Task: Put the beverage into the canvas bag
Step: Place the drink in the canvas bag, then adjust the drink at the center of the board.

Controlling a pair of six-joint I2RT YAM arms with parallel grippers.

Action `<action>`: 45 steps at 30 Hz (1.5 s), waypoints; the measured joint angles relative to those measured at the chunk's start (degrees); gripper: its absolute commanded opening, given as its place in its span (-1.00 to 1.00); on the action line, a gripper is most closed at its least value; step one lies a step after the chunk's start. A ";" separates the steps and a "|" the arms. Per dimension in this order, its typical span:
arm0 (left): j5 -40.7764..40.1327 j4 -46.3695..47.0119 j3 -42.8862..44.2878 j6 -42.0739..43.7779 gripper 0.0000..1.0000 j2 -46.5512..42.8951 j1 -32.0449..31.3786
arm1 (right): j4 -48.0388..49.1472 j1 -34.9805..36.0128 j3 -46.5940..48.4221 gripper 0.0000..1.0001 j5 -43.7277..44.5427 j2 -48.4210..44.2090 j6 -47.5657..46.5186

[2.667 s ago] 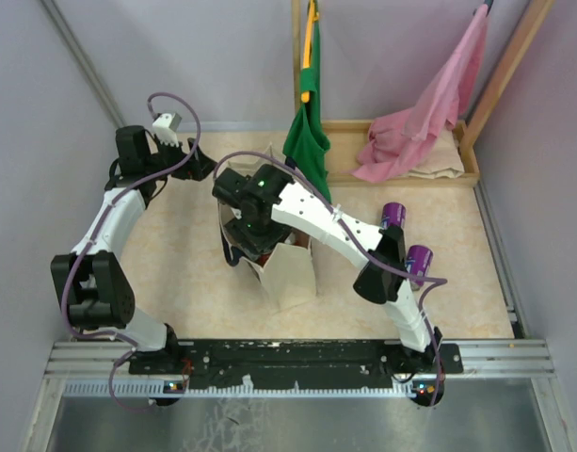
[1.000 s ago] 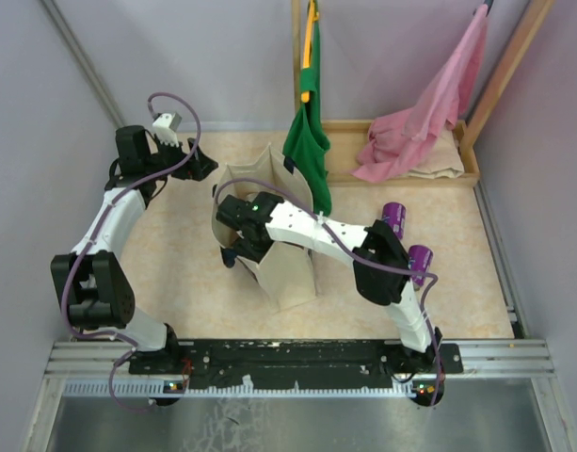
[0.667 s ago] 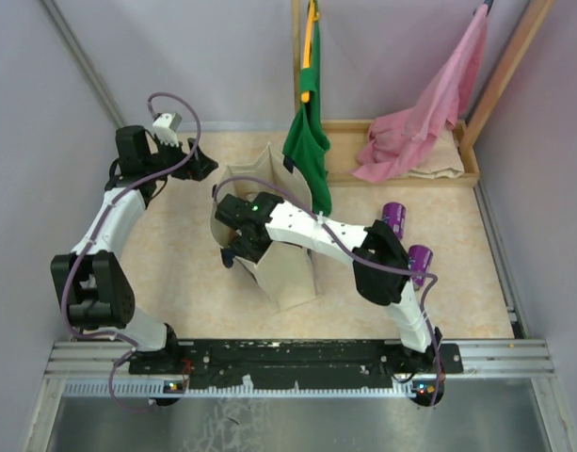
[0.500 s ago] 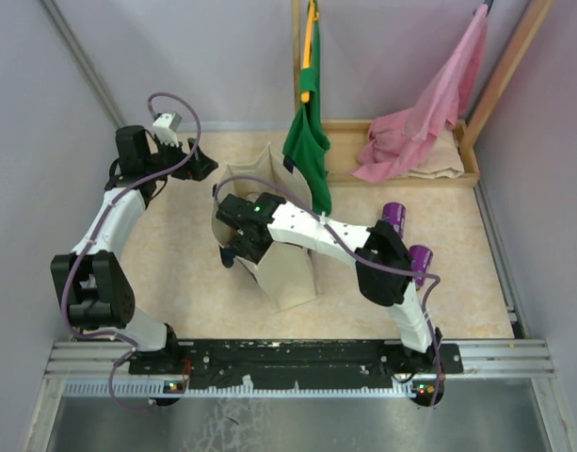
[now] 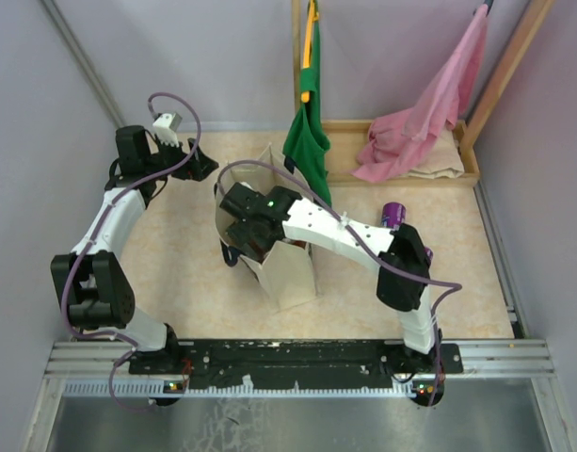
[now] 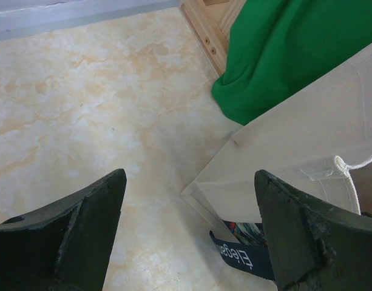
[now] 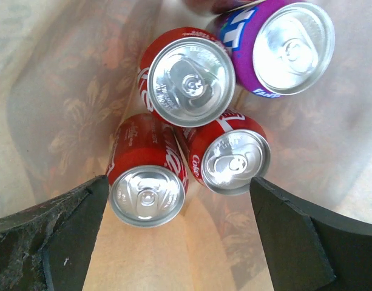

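Top external view showed the canvas bag (image 5: 290, 275) standing upright near the middle of the table (image 5: 175, 254), a little toward the near edge, its mouth facing up. The right gripper (image 5: 250, 237) hung directly over that mouth, the arm reaching in from the right side. Right wrist view looked straight down into the bag: at least four red cola cans (image 7: 187, 79) and one purple soda can (image 7: 286, 48) stood upright on the bottom, crowded together and touching, the purple one against the far side. The right fingers (image 7: 58, 236) were spread wide at either side of the picture, above the cans and touching none of them, with nothing gripped. The left gripper (image 5: 205, 168) was near the far left corner of the table, just beside the bag's far left corner but apart from it. Left wrist view showed its jaws wide apart with only bare tabletop between them, the bag's cream wall and a navy strap (image 6: 240, 253) ahead. A green cloth (image 5: 305, 141) hung just behind the bag, a pink cloth (image 5: 410, 132) draped over a wooden tray (image 5: 467, 177) at the far right corner, and another purple can (image 5: 393, 213) stood on the table toward the right edge.
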 measured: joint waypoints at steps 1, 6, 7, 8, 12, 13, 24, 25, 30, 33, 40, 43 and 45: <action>0.02 0.00 0.00 0.00 0.85 0.00 0.00 | 0.35 0.04 0.00 0.98 0.63 -0.44 0.04; 0.04 -0.02 0.00 0.00 0.85 0.00 0.00 | 2.25 0.22 0.13 0.98 3.93 -2.27 0.02; 0.04 -0.02 0.00 0.00 0.85 0.00 0.00 | 2.82 0.26 0.13 0.98 4.72 -2.69 0.02; 0.04 0.00 0.00 0.00 0.85 -0.02 0.00 | 3.32 0.26 0.37 0.98 5.79 -3.23 0.00; 0.02 0.00 0.00 -0.02 0.85 -0.07 0.00 | 4.72 0.26 3.23 0.98 10.19 -4.92 -0.35; 0.02 -0.02 0.00 -0.02 0.85 -0.11 0.00 | 4.98 0.26 4.04 0.98 11.23 -5.18 -0.44; 0.02 -0.09 0.22 0.11 0.86 -0.57 0.00 | -0.42 -5.18 13.35 0.95 29.09 -10.71 9.14; 0.00 -0.11 0.28 0.24 0.86 -0.66 0.00 | -2.51 -7.98 13.51 0.93 29.18 -11.93 12.04; 0.00 -0.02 0.37 0.46 0.86 -1.05 0.00 | -9.70 -26.29 5.01 0.87 27.23 -21.38 20.98; -0.02 0.04 0.39 0.42 0.86 -1.09 0.00 | -11.87 -32.39 -2.29 0.87 23.80 -25.57 22.97; -0.02 0.04 0.39 0.37 0.86 -1.20 0.00 | -6.82 -41.07 -23.08 0.82 12.39 -27.50 24.65; -0.02 0.07 0.59 0.39 0.86 -1.27 0.00 | -3.50 -43.71 -30.27 0.82 8.46 -27.50 24.61; 0.00 0.04 0.85 0.37 0.86 -1.29 0.00 | -0.92 -44.78 -32.98 0.83 6.86 -27.41 24.44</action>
